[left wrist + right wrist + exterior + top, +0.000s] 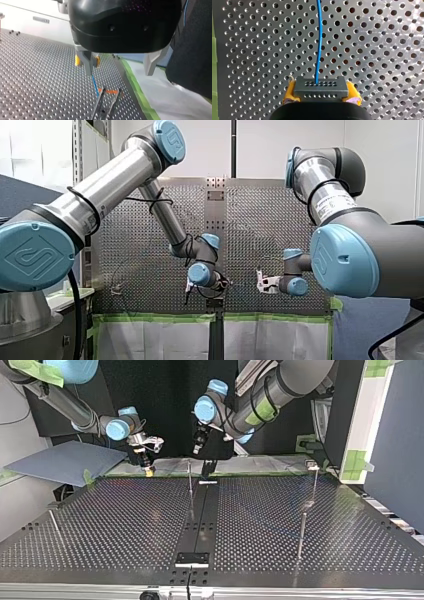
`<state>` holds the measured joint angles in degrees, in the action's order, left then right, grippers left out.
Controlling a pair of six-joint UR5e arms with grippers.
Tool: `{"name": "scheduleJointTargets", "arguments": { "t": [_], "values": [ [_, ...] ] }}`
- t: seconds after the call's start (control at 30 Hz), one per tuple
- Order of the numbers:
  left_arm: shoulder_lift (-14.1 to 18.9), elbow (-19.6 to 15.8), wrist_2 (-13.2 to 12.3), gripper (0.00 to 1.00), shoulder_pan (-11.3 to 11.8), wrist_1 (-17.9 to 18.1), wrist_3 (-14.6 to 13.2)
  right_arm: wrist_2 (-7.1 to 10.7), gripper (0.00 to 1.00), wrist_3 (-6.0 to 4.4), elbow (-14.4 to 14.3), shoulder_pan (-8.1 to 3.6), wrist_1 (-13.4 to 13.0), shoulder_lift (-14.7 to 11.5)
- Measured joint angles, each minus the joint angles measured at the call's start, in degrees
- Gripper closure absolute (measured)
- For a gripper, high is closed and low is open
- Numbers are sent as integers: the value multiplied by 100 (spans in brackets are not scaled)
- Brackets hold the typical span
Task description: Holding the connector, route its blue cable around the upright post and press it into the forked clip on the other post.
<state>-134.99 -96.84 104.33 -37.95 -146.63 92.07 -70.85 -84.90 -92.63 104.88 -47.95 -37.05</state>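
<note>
Right wrist view: my right gripper [322, 94] clamps connector [321, 86], blue cable [320, 37] runs ahead (left gripper [119, 67] agape near forked clip [100, 102]).

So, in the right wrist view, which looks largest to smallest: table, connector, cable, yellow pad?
1. table
2. connector
3. yellow pad
cable: longer than the connector but far thinner, so unranked.

The left arm [100, 185] is reached inward, its gripper [118, 72] pointed downward with the metal fingers [87, 63] spread wide. The right gripper [321, 97] is held low, its yellow pads [353, 93] clamped on the connector [321, 86].
</note>
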Motion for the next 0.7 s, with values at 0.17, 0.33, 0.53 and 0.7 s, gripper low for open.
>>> {"name": "scheduleJointTargets", "arguments": {
  "t": [0.17,0.33,0.53,0.7],
  "values": [
    [-2,0,-118,0,-14,36,46,1,100,6,-2,1,3,2],
    [-1,0,-120,0,-19,30,57,0,100,6,0,2,4,3],
    [-3,0,-102,0,-21,16,108,-1,100,6,-1,2,4,5],
    [-3,-1,75,0,-21,-119,273,0,100,7,0,2,4,7]
  ]
}}
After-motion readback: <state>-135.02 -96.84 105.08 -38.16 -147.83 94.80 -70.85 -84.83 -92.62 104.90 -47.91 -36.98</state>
